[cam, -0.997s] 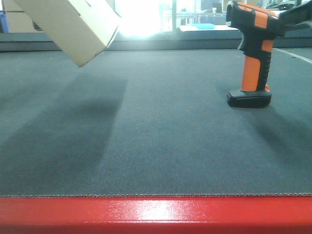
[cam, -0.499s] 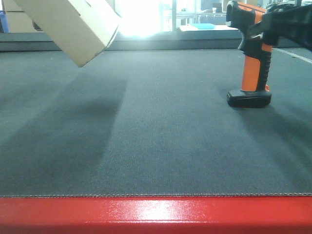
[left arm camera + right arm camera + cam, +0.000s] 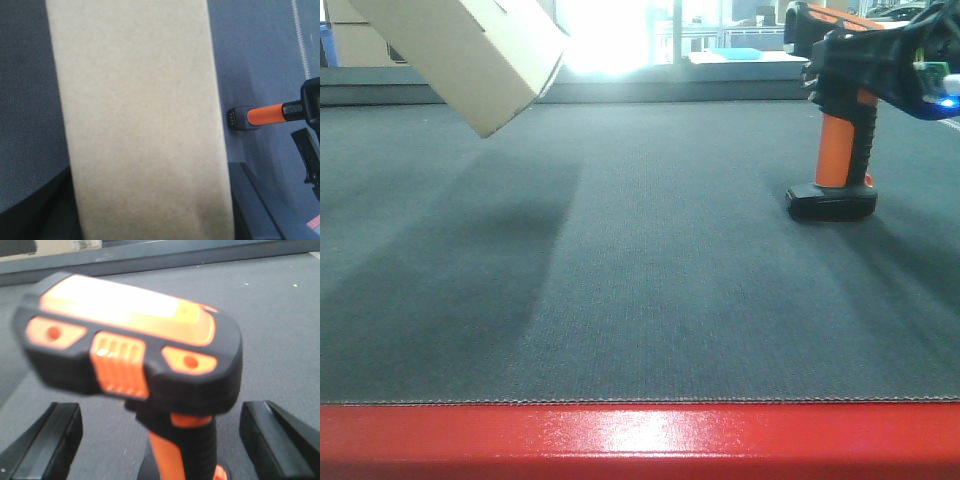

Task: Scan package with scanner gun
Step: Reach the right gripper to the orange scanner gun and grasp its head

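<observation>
Well, from the front the package [image 3: 460,55] hangs tilted at upper left; the scanner gun [image 3: 840,150] stands upright on the worktop [image 3: 640,300] at right, my right tool [image 3: 842,68] about its neck. Left wrist: my left tool [image 3: 150,220] clamps the package, stiff and probably light. Right wrist: jaws apart, flanking the handle; top-heavy, I judge, so grip there.

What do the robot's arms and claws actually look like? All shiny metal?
Mostly black, not shiny. The right gripper has two blocky, wedge-shaped black fingers. Behind it, the front view shows a small green circuit board, a glowing blue light and thin dark cables. The left gripper shows only as dark grey slabs.
</observation>
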